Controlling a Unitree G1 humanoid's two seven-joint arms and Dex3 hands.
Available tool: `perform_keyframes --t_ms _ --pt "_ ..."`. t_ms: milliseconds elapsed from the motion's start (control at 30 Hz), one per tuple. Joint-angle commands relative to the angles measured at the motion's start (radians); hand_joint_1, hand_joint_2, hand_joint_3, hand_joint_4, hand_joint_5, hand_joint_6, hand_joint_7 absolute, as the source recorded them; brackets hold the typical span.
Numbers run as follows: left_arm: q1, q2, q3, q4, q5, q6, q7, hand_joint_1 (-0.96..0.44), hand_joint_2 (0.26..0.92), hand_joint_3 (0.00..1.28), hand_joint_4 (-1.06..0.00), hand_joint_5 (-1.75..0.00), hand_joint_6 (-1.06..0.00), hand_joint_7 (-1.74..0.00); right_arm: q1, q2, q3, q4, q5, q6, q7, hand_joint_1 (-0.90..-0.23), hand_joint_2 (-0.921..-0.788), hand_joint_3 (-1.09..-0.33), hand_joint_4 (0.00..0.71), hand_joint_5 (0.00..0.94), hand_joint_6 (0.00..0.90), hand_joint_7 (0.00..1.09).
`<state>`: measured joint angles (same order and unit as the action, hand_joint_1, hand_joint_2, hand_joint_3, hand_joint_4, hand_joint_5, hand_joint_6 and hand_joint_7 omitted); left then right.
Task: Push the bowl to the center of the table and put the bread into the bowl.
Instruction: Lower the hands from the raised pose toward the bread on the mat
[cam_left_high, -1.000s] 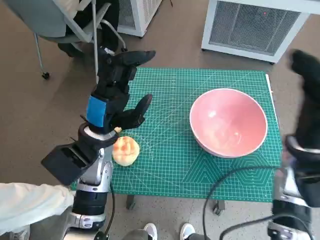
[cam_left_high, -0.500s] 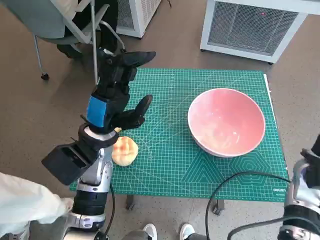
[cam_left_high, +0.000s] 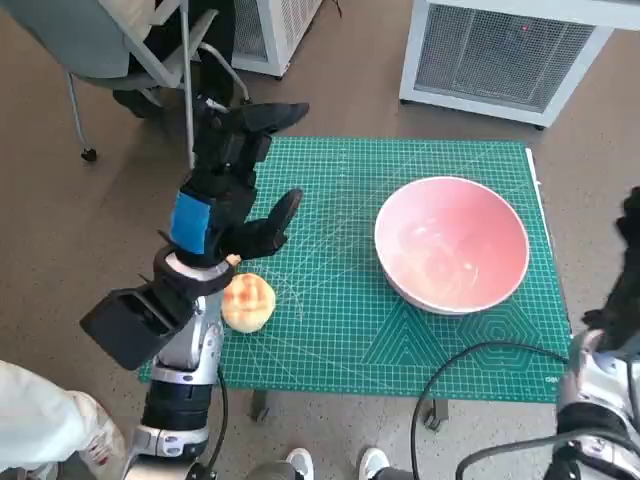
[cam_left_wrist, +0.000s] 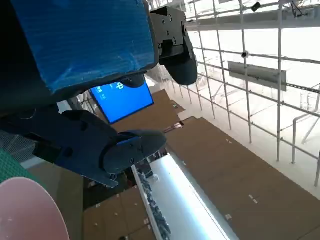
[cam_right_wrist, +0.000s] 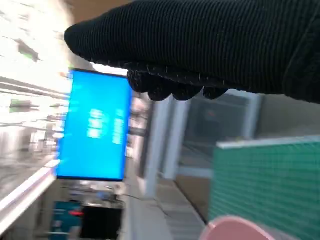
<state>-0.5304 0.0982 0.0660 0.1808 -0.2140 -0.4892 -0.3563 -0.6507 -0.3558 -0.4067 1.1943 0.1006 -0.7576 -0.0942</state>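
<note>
Left hand (cam_left_high: 232, 175) hovers over the tabletop's (cam_left_high: 330, 330) nine o'clock side, fingers spread, gripping nothing; the bread (cam_left_high: 247, 301) sits just below it, toward seven o'clock; pink bowl (cam_left_high: 452, 243) rests at three o'clock (empty); right hand (cam_left_high: 627, 262) hangs off the three o'clock edge, grip impossible to judge.

The left arm rises from below, its left hand (cam_left_high: 232, 185) held up with fingers (cam_left_wrist: 122, 150) spread apart and holding nothing. The right hand (cam_left_high: 625, 265) sits at the frame's right edge, fingers hardly visible.
</note>
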Motion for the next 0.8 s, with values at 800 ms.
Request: perform_keyframes --t_ms 800 --pt "0.046 0.036 0.031 -0.082 -0.018 0.027 0.005 -0.29 0.701 0.73 0.0 -0.88 0.0 -1.08 -0.109 0.123 0.033 0.12 0.014 0.286 0.049 -0.48 -0.921 -0.804 0.276 0.015 0.11 0.5"
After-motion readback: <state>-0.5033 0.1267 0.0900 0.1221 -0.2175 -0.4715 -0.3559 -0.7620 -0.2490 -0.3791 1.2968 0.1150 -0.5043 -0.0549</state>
